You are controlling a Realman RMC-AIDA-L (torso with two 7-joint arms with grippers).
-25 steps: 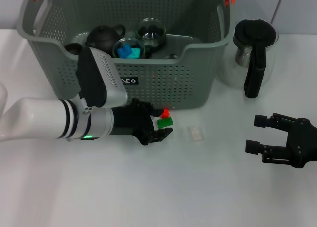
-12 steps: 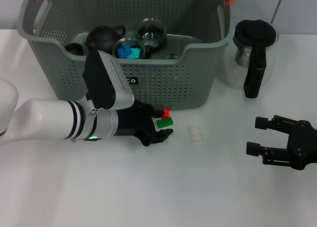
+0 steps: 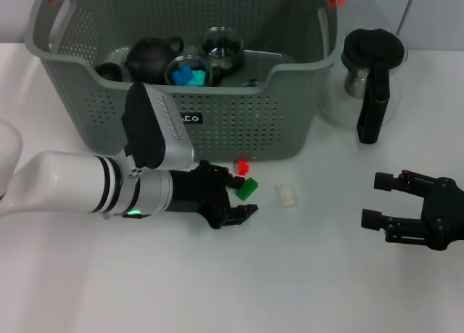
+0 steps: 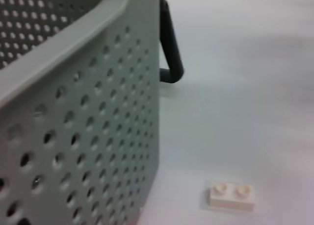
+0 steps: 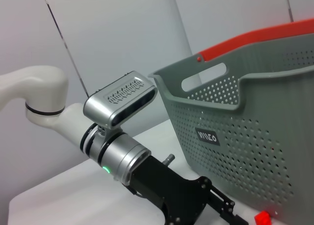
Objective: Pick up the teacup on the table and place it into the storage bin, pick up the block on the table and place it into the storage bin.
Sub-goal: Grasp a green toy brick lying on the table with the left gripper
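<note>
Blocks are the step in hand: the left tool (image 3: 234, 197) is hovering with fingers apart around the green block (image 3: 247, 188), just before the storage bin (image 3: 290, 122) (red block (image 3: 243, 166) alongside). Closing comes next. The right tool (image 3: 391, 206), well apart, is sitting spread.

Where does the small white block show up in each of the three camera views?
Head view: the white block lies on the table in front of the storage bin, toward the robot's right of the left gripper.
Left wrist view: white block near the lower edge, beside the bin wall.
Right wrist view: not in it.
Shared landmark: the grey perforated storage bin.
</note>
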